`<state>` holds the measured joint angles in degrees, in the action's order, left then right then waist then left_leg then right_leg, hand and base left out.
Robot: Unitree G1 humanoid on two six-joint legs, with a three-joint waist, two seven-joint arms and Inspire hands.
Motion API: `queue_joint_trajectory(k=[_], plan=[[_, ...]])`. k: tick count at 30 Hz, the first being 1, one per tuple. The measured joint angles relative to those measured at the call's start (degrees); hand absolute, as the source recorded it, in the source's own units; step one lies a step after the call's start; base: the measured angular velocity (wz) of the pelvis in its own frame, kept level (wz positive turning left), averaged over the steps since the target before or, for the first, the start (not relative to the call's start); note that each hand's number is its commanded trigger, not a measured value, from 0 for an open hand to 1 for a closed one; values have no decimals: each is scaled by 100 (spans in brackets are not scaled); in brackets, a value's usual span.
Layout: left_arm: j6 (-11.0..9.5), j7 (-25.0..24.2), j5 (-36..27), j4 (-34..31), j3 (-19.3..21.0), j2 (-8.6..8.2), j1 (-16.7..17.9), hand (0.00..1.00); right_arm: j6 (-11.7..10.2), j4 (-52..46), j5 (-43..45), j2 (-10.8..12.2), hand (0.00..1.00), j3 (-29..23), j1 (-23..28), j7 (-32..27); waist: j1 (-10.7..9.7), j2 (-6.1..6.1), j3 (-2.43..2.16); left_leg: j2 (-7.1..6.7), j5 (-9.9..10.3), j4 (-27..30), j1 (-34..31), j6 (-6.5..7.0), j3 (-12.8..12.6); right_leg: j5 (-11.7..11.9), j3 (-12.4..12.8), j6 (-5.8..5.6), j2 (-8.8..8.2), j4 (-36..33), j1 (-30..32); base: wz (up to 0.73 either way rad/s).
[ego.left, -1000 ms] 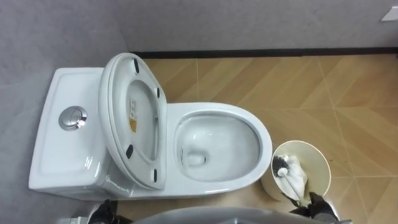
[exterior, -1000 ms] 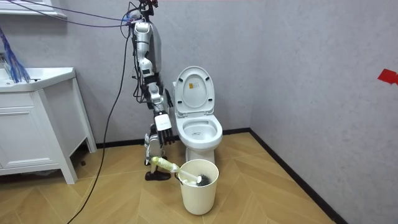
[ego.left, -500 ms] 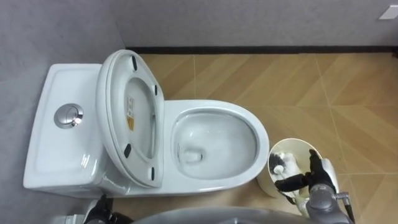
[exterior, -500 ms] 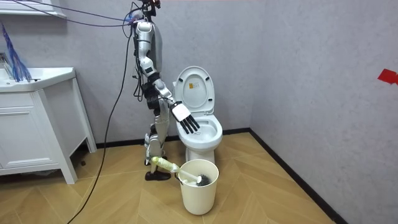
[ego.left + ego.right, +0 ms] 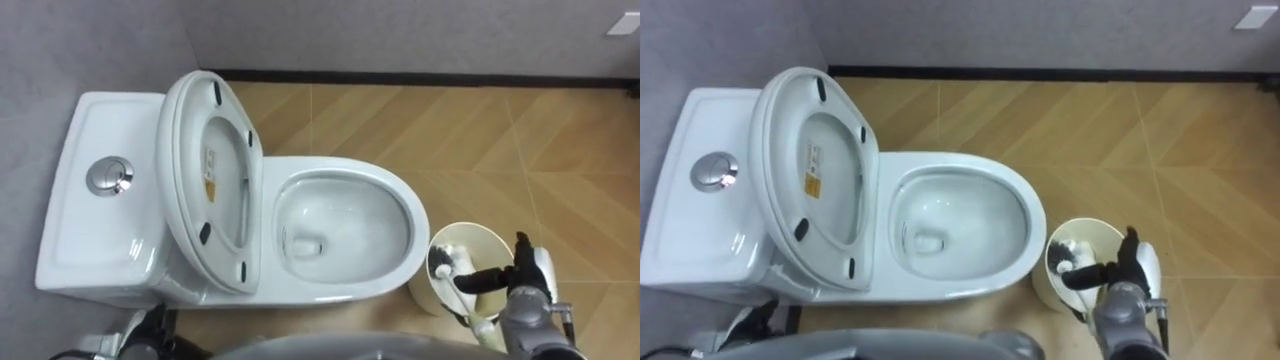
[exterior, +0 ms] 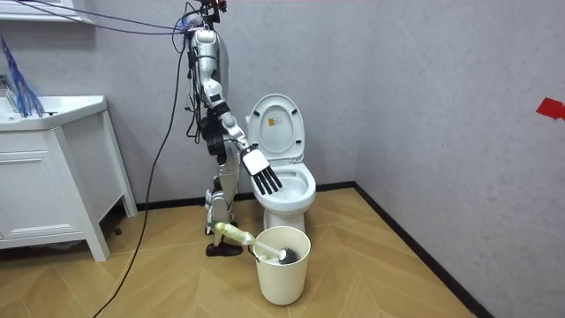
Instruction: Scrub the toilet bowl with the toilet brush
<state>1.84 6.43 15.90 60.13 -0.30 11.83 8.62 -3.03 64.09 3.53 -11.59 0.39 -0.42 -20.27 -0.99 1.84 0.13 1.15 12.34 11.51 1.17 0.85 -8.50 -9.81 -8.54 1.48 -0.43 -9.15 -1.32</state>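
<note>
The toilet brush [image 6: 233, 234] leans in the bucket [image 6: 282, 278] beside the toilet [image 5: 345, 225], untouched. The right hand [image 5: 522, 272] hovers above the bucket's rim, fingers spread, holding nothing. It is the reaching step, I think; next the hand must lower and close round the handle. The left hand [image 5: 150, 332] hangs low.

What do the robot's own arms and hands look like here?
The right hand has slim black fingers, a white shell on its back and a grey wrist. In the room view its arm is made of silver-grey and black segments. The left hand, at the eye view's lower left, is a dark shape, too little to describe.
</note>
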Motion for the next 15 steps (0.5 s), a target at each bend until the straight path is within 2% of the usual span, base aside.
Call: queue_joint_trajectory(k=[3,8,12,15], plan=[[6,-83,135,0,2,79,-36,0,9,299,-356,-201,0,2,-255,53,34,-71,-9,7,0,143,-284,1,81,-8,-69,17,-31,-171,283,5],[29,-182,252,-3,2,144,-133,0,62,575,-590,-318,0,1,-425,183,77,-81,-5,4,-2,289,-662,3,153,-21,-159,39,-49,-287,650,8],[31,-197,276,4,-34,242,-326,0,72,857,-833,-410,0,6,-647,228,163,-16,42,17,-6,422,-992,8,169,-41,-161,68,-59,-479,975,2],[32,-193,250,3,-150,287,-464,0,99,1101,-949,-436,0,2,-887,241,145,-6,56,27,-6,567,-1314,8,229,-21,-219,89,-61,-527,1226,7]])
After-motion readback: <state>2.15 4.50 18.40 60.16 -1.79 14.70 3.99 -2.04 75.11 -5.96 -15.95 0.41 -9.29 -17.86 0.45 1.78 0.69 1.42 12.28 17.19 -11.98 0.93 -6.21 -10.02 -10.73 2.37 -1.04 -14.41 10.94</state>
